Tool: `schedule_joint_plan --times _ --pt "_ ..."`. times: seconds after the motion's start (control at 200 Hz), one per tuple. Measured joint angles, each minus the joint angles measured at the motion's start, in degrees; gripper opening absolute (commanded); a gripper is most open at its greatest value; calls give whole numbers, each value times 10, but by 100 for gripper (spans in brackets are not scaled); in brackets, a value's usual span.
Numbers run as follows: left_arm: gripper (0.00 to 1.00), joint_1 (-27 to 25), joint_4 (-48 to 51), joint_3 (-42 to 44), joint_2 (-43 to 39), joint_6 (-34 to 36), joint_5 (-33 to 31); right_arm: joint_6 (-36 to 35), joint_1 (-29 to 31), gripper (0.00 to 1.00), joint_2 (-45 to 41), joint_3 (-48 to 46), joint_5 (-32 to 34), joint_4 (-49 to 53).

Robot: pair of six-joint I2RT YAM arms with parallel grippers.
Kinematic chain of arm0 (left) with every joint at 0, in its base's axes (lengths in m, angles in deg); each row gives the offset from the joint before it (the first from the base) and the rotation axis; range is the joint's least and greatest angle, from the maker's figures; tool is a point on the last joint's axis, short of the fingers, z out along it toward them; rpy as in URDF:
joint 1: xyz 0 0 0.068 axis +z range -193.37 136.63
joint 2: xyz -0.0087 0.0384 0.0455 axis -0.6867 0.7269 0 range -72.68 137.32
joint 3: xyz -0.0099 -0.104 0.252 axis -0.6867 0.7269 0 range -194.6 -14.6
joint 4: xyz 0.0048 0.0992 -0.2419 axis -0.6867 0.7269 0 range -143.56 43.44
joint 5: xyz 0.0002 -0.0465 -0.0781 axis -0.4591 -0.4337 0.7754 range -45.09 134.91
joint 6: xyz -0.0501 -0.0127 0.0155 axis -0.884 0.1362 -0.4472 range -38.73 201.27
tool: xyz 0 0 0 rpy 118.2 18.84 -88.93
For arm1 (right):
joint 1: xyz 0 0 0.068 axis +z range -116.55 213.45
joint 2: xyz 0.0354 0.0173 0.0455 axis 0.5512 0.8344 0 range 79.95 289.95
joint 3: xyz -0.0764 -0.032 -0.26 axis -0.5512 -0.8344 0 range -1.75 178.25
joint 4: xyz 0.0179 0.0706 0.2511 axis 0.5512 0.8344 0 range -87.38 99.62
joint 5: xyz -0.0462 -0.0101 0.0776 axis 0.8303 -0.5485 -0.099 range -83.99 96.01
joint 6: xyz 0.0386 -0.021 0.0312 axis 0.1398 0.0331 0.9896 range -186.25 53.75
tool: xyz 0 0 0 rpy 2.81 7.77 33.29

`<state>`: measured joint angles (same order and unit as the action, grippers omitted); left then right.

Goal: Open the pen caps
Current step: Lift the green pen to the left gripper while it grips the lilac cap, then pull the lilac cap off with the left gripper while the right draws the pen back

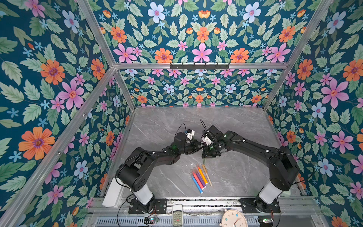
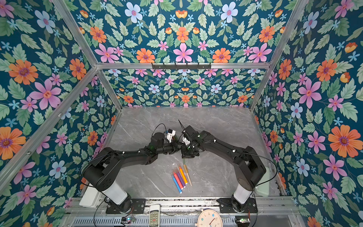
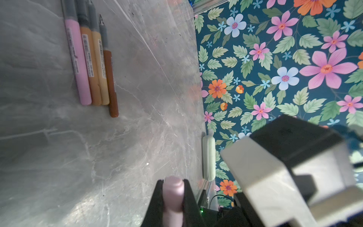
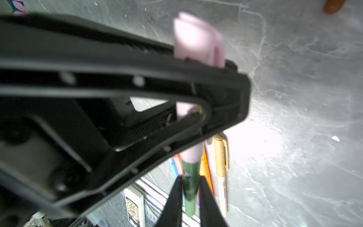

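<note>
Top views, table: a grey marble-patterned tabletop (image 1: 245, 167) lies between walls papered with flowers.
Top views, left claw: the left gripper (image 1: 199, 147) reaches in to the middle of the table and meets its partner there. Its fingers cannot be made out from above.
Top views, right claw: the right gripper (image 1: 204, 157) points toward the near edge, its fingertips hidden under its own body.
Top views, held pen: the end of the olive-green pen (image 1: 203, 161), slim and dark, sticks out just past the right gripper in both top views.
Top views, lying pens: five lying pens (image 1: 200, 176), blue, red, purple, orange and beige, lie side by side on the table near the claws, on the near-edge side.
Left wrist, left claw: the two black fingers press together on the pink cap (image 3: 173, 193), a short, stubby piece of pale plastic. Its rounded end pokes out past the tips.
Left wrist, bare pens: four uncapped pens (image 3: 92, 64), pink, tan, yellow-beige and brown, lie side by side on the table with grey necks bare, well apart from the claw.
Right wrist, right claw: the black fingers sit slightly open on both sides of the olive-green pen's barrel, not pinching it.
Right wrist, cap: the pink cap, blurred, sits on that pen's far end, not yet off. The left gripper is clamped across it.
</note>
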<state>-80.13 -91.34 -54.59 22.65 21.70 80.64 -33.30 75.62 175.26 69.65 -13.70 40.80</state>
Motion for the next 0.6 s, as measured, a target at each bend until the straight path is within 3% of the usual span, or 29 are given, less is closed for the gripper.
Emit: schedule_joint_plan --times 0.115,0.215,0.35,0.42,0.595 --pt "0 0 -8 0 0 -6 2 6 0 30 -37 -28 0 -23" --pt "0 0 -12 -5 0 -17 3 14 0 22 -40 -43 -4 -43" --pt "0 1 -15 -11 0 -24 3 21 -1 21 -39 -62 -14 -60" --pt "0 4 -18 -13 0 -33 2 25 -1 0 -40 -73 -22 -71" --pt "0 34 -7 -37 10 -34 42 45 3 0 -76 -126 -23 -153"
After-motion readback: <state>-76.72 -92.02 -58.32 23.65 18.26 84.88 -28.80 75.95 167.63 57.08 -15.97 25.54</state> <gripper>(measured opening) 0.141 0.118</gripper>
